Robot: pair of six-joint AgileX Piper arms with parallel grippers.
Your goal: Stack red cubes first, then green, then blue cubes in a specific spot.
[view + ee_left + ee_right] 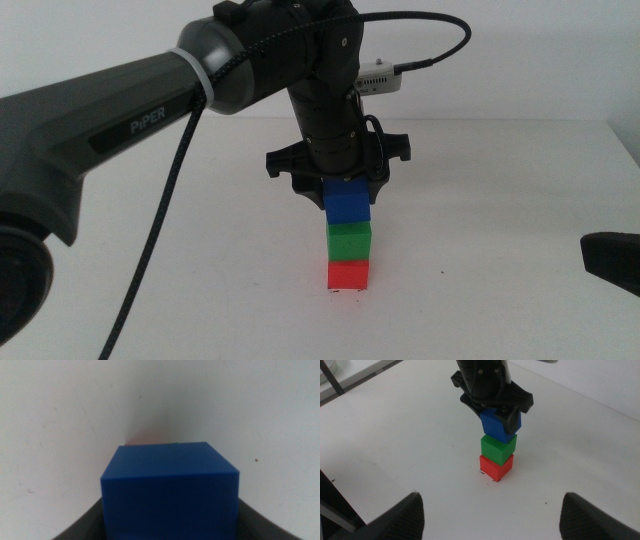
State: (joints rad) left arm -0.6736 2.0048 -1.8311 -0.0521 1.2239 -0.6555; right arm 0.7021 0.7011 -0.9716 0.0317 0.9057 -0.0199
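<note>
Blue cube (349,206), clamped in your left end effector (349,196), is held just above green cube (349,238) and red cube (348,274) on the tabletop (500,200); releasing off-centre could topple them.

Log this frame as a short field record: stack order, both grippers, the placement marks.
stack: red cube on the table, green cube on it, blue cube held just above
left gripper: over the stack, jaws shut on the blue cube, not yet released
right gripper: waiting off to the side, jaws open, holding nothing
marks: small black marks at the red cube's base
alignment: stack upright, cubes slightly offset
</note>
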